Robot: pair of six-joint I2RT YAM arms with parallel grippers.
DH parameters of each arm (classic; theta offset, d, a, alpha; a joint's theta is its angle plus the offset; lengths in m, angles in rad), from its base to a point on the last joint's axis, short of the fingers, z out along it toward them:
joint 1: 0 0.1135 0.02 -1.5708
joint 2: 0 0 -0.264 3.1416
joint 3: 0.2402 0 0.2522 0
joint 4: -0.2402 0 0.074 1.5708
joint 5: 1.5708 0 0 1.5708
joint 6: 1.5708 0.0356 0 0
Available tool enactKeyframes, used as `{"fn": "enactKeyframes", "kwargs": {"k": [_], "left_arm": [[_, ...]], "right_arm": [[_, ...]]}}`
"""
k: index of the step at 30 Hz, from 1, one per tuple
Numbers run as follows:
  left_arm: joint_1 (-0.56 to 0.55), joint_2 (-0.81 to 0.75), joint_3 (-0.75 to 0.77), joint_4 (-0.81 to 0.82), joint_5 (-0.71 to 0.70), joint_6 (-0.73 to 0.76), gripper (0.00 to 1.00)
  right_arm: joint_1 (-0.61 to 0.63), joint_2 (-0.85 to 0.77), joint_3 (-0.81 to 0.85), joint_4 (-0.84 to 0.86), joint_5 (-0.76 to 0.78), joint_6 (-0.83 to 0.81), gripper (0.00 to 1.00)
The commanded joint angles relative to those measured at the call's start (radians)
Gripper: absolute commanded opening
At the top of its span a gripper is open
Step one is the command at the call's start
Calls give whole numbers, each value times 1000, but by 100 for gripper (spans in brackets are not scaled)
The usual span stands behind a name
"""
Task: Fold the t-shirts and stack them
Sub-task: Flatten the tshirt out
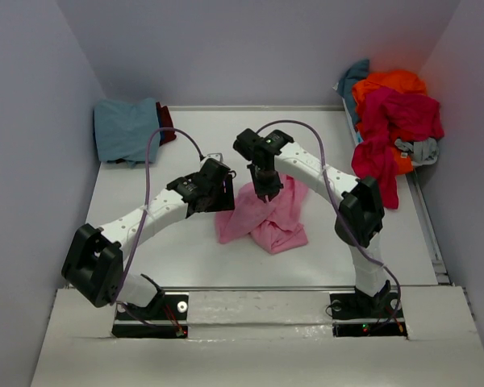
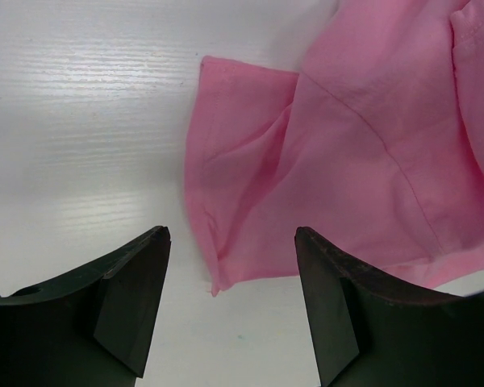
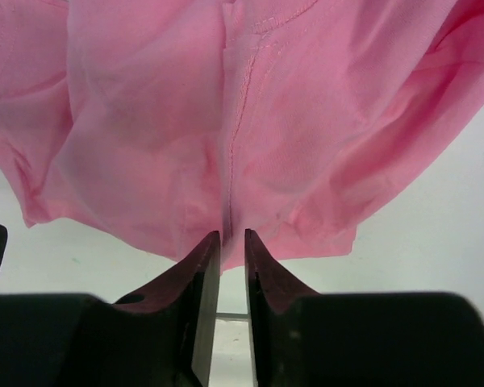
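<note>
Right jaws are hovering over the pink shirt [image 1: 266, 216], which is sitting around the middle of the counter [image 1: 145, 201]. On the right wrist cam they're looking nearly together, with just a thin slit showing between the tips. A seam of the shirt is running straight down into that slit, and the cloth is lying below the tips and filling the top of the view. From the top cam part of the shirt is lying under the right jaws, and the rest of it is lying crumpled on the counter, spreading toward the near side.

Left jaws are standing wide apart with nothing between them. They're hovering over bare counter just beside the shirt's left edge. On the left wrist cam a hemmed flap of pink is lying flat just ahead of the tips. As far as I'm seeing, they aren't touching it.

The blue shirt [image 1: 127, 129] is lying at the far left corner with a dark red bit [image 1: 167, 125] poking out on its right side. The pile [image 1: 395, 113] is heaping up at the far right edge: orange on top, crimson draping down the front, grey on the right side, teal peeking out behind. Both are sitting well apart from either set of jaws.
</note>
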Motion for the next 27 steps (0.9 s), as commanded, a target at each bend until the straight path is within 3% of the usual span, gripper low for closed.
{"fn": "enactKeyframes", "kwargs": {"k": [1,3,7,23,25,26,27], "left_arm": [[-4,-40,25,9,-16,10,75],[-4,-43,24,10,-18,10,75],[-4,-48,19,15,-16,10,75],[-4,-39,15,22,-18,11,75],[-4,-37,18,22,-18,13,75],[-4,-36,18,24,-15,13,75],[-4,-33,19,27,-15,13,75]], "right_arm": [[7,6,62,-44,-6,-4,27],[7,14,68,-56,-3,-4,27],[7,14,49,-53,-23,0,42],[7,25,-82,13,-71,0,41],[7,26,-76,10,-69,0,33],[7,25,-62,8,-69,0,17],[7,28,-50,-1,-63,-1,8]]}}
